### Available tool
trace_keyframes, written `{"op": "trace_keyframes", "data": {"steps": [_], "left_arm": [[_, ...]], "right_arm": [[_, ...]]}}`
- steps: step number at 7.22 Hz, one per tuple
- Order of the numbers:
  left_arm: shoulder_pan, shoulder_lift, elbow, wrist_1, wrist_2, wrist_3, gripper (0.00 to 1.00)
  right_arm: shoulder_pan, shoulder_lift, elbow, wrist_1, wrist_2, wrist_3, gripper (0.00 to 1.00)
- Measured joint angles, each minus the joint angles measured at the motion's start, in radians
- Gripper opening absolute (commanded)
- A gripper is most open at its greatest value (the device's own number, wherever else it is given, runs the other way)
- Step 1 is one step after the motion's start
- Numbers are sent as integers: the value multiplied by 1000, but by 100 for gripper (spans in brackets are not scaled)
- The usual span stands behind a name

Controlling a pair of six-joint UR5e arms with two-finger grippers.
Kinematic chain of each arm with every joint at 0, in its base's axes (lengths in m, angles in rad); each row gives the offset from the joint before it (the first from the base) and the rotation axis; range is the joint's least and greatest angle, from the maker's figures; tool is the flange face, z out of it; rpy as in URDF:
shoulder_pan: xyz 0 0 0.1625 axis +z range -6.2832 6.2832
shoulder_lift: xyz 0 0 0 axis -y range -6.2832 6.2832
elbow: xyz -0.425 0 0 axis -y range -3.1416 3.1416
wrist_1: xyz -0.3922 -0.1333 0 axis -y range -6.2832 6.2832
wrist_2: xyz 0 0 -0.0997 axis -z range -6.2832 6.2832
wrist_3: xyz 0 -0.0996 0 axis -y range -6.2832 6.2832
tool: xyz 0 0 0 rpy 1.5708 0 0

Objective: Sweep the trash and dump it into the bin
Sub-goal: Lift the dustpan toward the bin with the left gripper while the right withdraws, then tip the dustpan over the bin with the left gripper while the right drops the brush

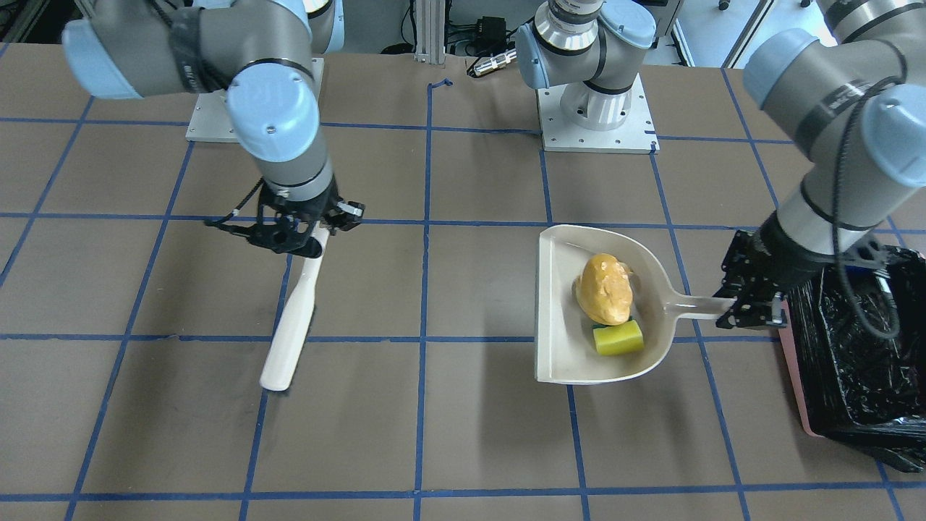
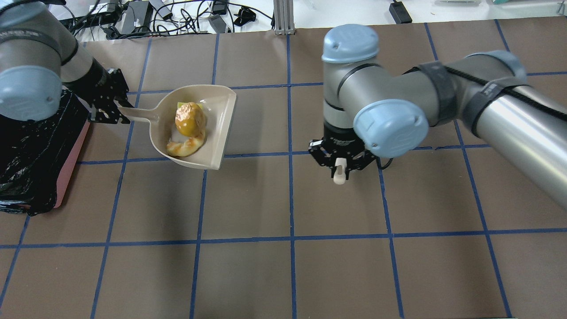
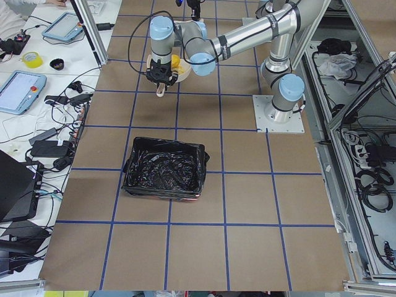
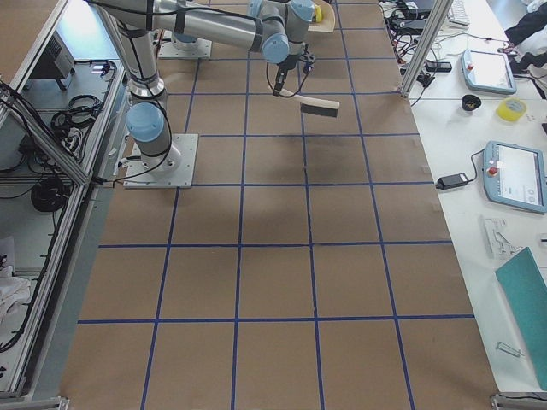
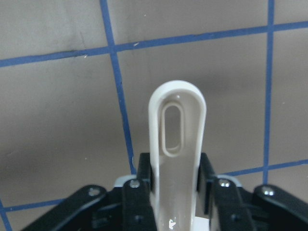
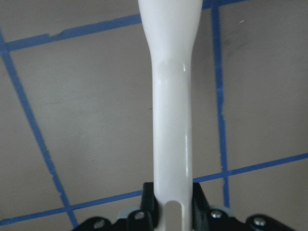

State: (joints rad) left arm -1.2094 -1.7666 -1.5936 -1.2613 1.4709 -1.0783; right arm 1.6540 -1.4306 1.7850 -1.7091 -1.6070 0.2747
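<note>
Clenching the left gripper [image 1: 732, 310] on the dustpan [image 1: 553, 318] handle, holding it level to retain the trash (bun [image 1: 606, 288], sponge [image 1: 618, 338], croissant [image 2: 186, 147]) just inward of that gripper. Noting the bin [image 1: 854, 362] just outward of it, ready for dumping. Clamping the brush [image 1: 289, 340] handle in the right gripper [image 1: 307, 235], holding it well aside, clear of the load
</note>
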Motion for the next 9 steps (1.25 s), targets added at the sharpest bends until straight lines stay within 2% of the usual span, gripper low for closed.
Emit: {"op": "trace_keyframes", "data": {"steps": [3,6,9], "left_arm": [[202,-29,163,-159,-13,255,0],[363,-104,286,-192,-11,499,0],[425,-247,456,-193,-11,614,0]], "right_arm": [[-257,-26,45,-103,-7,-312,0],[-445,57,100,-296,29,-631,0],[-526,120,115,-332,34,-680,0]]}}
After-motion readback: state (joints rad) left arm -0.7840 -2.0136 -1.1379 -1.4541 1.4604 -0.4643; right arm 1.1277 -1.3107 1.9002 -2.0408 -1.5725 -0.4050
